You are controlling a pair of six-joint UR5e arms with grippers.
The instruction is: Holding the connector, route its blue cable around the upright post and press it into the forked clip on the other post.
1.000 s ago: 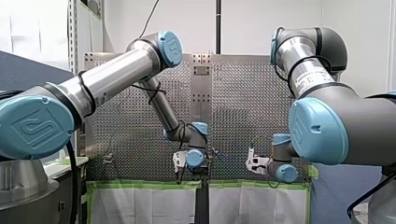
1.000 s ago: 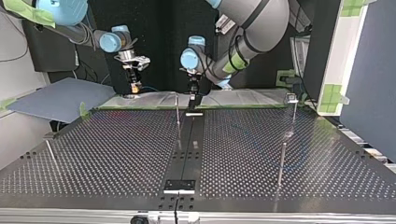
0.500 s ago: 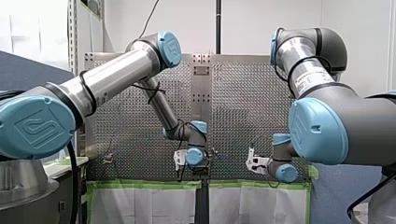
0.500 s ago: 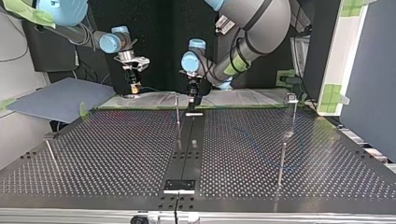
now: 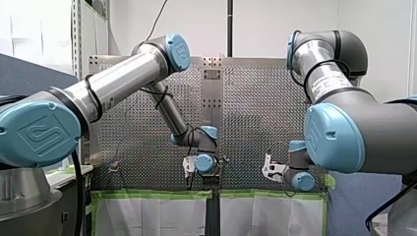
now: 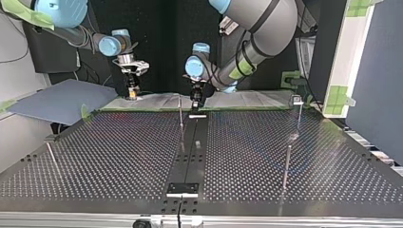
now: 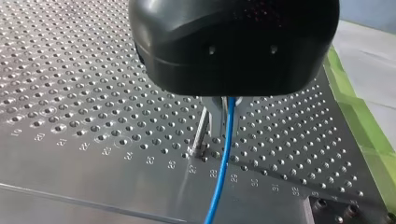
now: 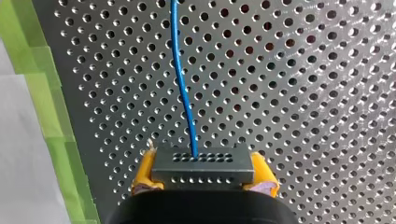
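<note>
A grey connector (image 8: 201,166) sits between the yellow pads (image 8: 144,173) of my right gripper (image 8: 203,179), which is shut on it. Its blue cable (image 8: 183,88) runs away over the perforated plate. My left gripper (image 7: 223,119) is shut on the blue cable (image 7: 223,158) with its metal fingers, right beside a thin upright post (image 7: 201,133). In the top view my right gripper (image 6: 132,91) hangs at the far left edge of the table, and my left gripper (image 6: 195,102) is near the post (image 6: 180,113). A post with a clip head (image 6: 296,100) stands at the far right.
Two more thin posts (image 6: 286,166) (image 6: 51,154) rise from the perforated table (image 6: 119,152). A black centre strip (image 6: 190,156) runs down its middle. Green tape (image 8: 42,93) lines the table's edge by my right gripper. A grey board (image 6: 57,102) lies off the table at the top view's left.
My right gripper has shifted slightly toward the top view's left with the connector. My left gripper has edged a little nearer the post, still holding the cable.
</note>
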